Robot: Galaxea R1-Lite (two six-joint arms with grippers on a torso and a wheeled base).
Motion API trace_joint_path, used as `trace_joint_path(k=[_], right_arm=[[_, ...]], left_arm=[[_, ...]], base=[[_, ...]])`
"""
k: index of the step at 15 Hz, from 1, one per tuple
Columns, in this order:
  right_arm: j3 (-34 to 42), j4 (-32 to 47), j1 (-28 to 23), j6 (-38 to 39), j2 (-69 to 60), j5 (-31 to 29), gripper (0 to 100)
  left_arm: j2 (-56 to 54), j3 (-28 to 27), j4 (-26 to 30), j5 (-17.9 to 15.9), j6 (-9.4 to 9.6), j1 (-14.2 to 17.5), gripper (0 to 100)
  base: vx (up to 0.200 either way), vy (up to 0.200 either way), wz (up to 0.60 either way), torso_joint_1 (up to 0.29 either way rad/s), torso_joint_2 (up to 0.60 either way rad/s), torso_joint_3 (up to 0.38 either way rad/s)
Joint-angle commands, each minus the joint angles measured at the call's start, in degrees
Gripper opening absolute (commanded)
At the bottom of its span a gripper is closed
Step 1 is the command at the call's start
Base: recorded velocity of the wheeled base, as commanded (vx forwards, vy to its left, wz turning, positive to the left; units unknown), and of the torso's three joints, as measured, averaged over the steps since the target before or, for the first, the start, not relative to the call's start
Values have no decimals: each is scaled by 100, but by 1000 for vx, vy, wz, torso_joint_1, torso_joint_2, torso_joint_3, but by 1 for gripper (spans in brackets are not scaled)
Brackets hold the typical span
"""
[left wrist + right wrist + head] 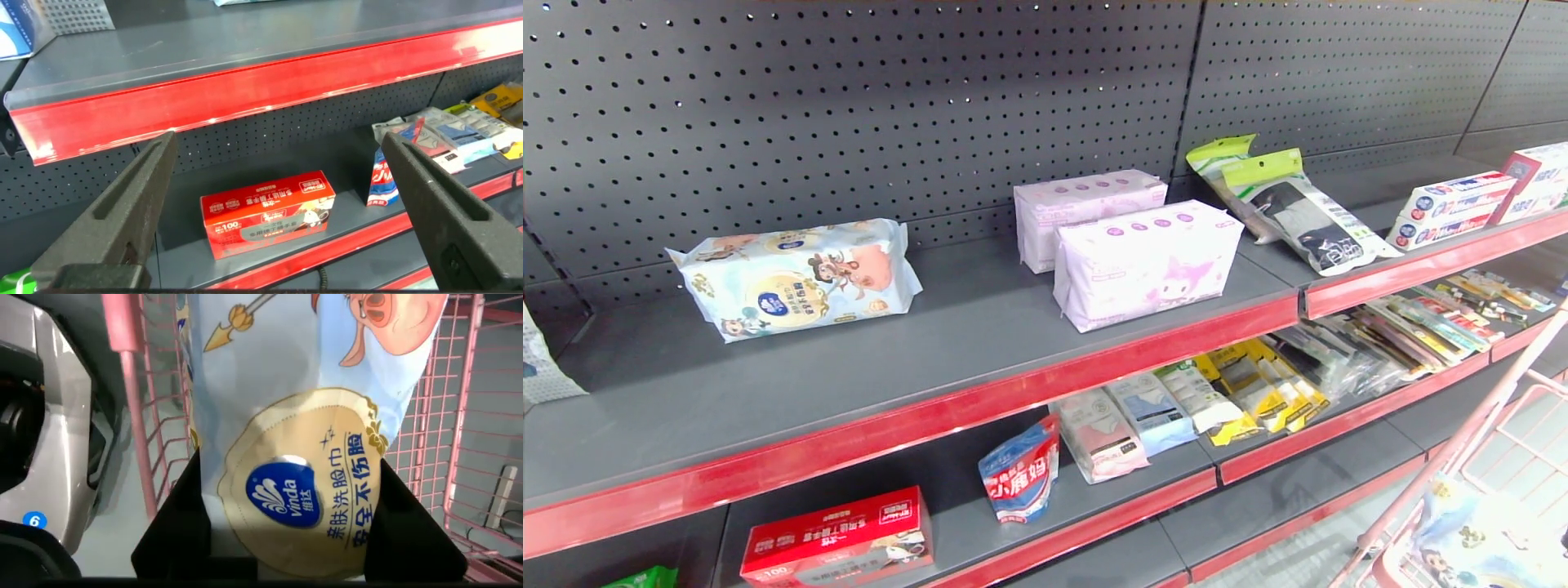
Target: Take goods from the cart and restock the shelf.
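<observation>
right gripper (294, 527) pinching blue tissue pack (302, 416) between both fingers, pack hanging at pink wire cart (127, 392). left gripper (278, 143) hanging spread wide, facing red box (268, 212) sitting under red-edged shelf (245, 73).

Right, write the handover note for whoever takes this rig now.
Left gripper: open, empty, in front of the lower shelf, facing the red box.
Right gripper: shut on a cartoon-print pack, at the pink cart.
Done: a matching pack lies on the top shelf.
Left: bring the held pack over and set it on the top shelf, probably beside the matching one.
</observation>
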Motion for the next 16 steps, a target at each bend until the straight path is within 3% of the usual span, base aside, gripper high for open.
trace_joint_path(k=[1, 4, 7, 13, 14, 15, 16], right_arm=[[198, -17, 0, 29, -712, 186, 0], [110, -69, 0, 398, -1002, 265, 0], [-453, -474, 34, 1769, -1230, -351, 0], [-945, -500, 3471, 5100, -1555, -2187, 0], [-1024, -500, 3954, 5557, -1626, -2539, 0], [-1042, -500, 4068, 5654, -1643, -2618, 0], [-1182, -482, 4947, 6419, -1845, -3400, 0]], left_arm=[[2, 0, -1, -2, 0, 2, 100], [2, 0, -1, -2, 0, 2, 100], [2, 0, -1, -2, 0, 2, 100], [2, 0, -1, -2, 0, 2, 100], [2, 0, -1, -2, 0, 2, 100], [2, 0, -1, -2, 0, 2, 100], [2, 0, -1, -2, 0, 2, 100]], base=[[0, 0, 0, 0, 0, 0], [0, 0, 0, 0, 0, 0], [0, 0, 0, 0, 0, 0], [0, 0, 0, 0, 0, 0], [0, 0, 0, 0, 0, 0], [0, 0, 0, 0, 0, 0], [0, 0, 0, 0, 0, 0]])
